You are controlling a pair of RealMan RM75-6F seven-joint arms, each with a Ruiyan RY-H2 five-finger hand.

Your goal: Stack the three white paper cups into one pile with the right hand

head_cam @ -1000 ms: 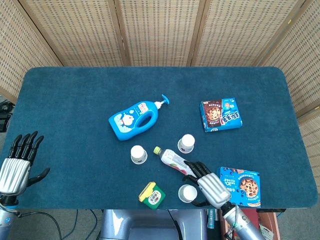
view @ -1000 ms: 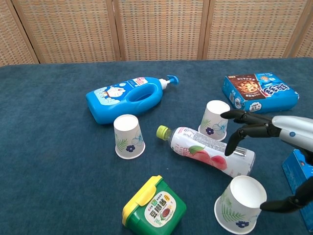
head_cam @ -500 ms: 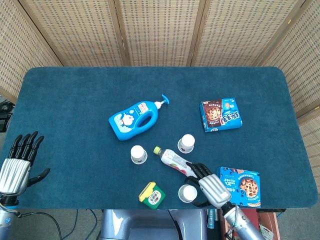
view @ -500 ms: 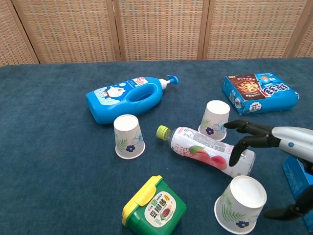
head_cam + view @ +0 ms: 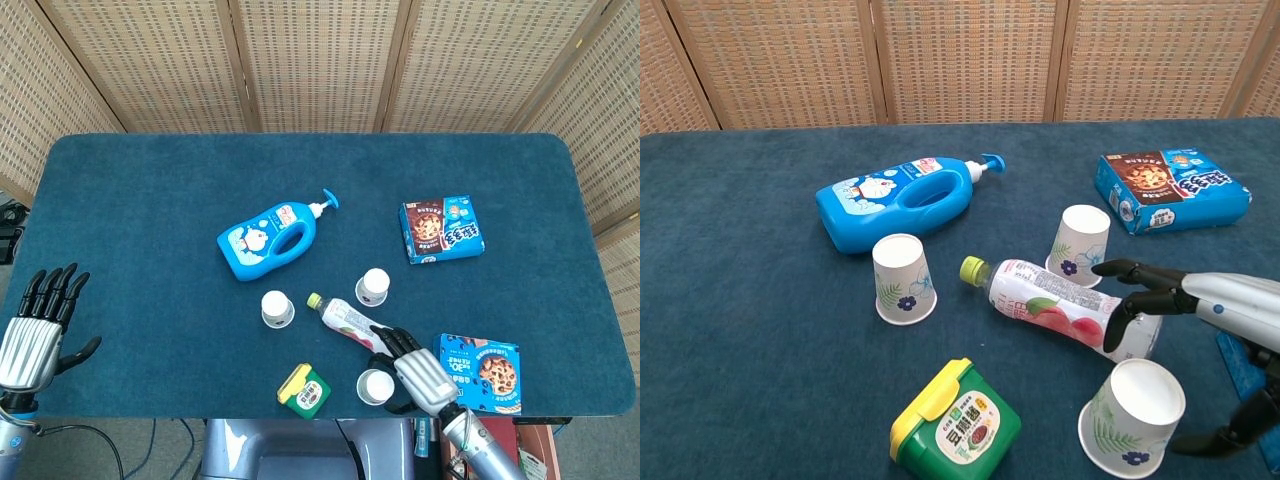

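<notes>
Looked down on a dark blue tabletop [image 5: 150, 200] with three white paper cups spread around the lower middle of the frame, none stacked yet. First cup [image 5: 278, 308] sat upside down left of center, just below the blue pump bottle [image 5: 268, 238], also visible in the chest view [image 5: 903, 279]. Second cup [image 5: 373, 286] stood upside down a bit further right, close to the far side of the drink bottle [image 5: 345, 320] lying flat; same cup in the chest view [image 5: 1079, 245]. Third cup [image 5: 375, 385] sat upside down near the bottom edge, tipped a little toward the camera in the chest view [image 5: 1132, 416]. Right robot hand [image 5: 412, 365] hung at the lower right, open and gripping nothing, with dark fingers [image 5: 1132, 300] spread and reaching over the fat end of the drink bottle, thumb low down just right of the third cup. Couldn't tell if the fingertips were actually touching the bottle. Left robot hand [image 5: 38, 325] parked way off at the lower left edge, open too, fingers fanned upward, holding nothing. Also scattered around: a green tub with a yellow lid [image 5: 305, 389] at bottom center, one cookie box [image 5: 443, 229] in the right middle, and another cookie box [image 5: 482, 372] at the lower right right beside the right robot hand.
</notes>
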